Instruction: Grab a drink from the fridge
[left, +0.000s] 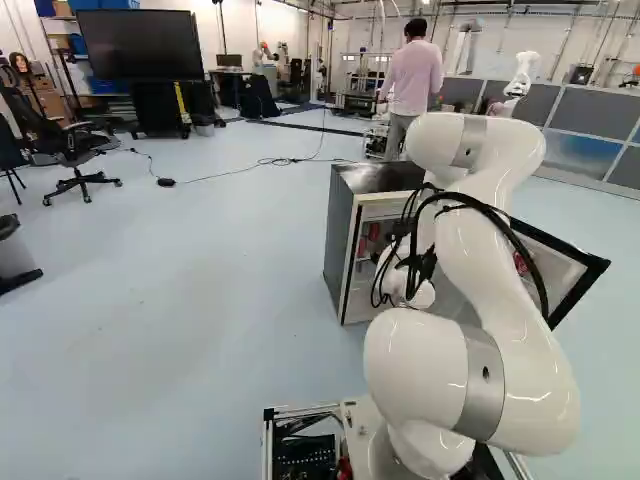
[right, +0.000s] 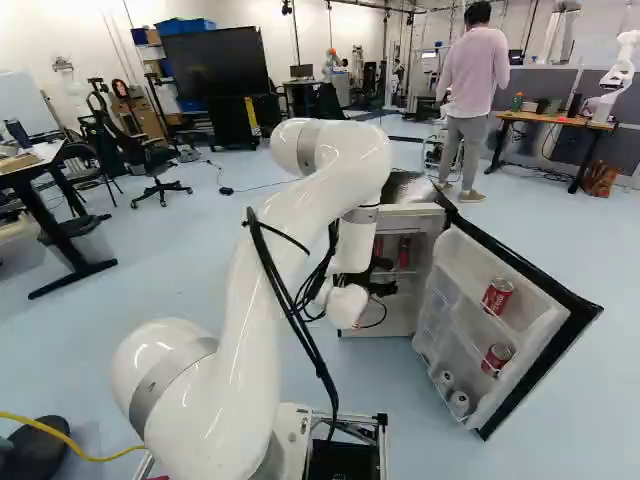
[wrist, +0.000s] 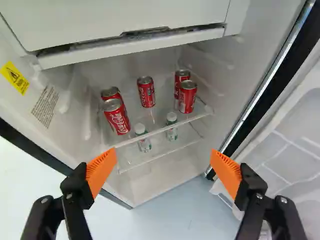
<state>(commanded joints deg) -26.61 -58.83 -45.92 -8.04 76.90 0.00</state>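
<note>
Pincer (wrist: 164, 158) spread wide, nothing between its pads, outside the mouth of the open fridge (right: 415, 219). Drinks lie ahead of it: red cans on the upper glass shelf (wrist: 157, 132), small bottles (wrist: 171, 127) on the lower one. Cans upright, long axes vertical; fingers stand to either side of the approach, so they should close across a can's round body. Middle can (wrist: 146, 92) stands apart from the others, set back, roughly in line with the finger gap. Door-side front can (wrist: 187, 97) is nearer the shelf's edge but close to another behind. Judgement: straight in, under the freezer box (wrist: 125, 25), favours the middle one.
</note>
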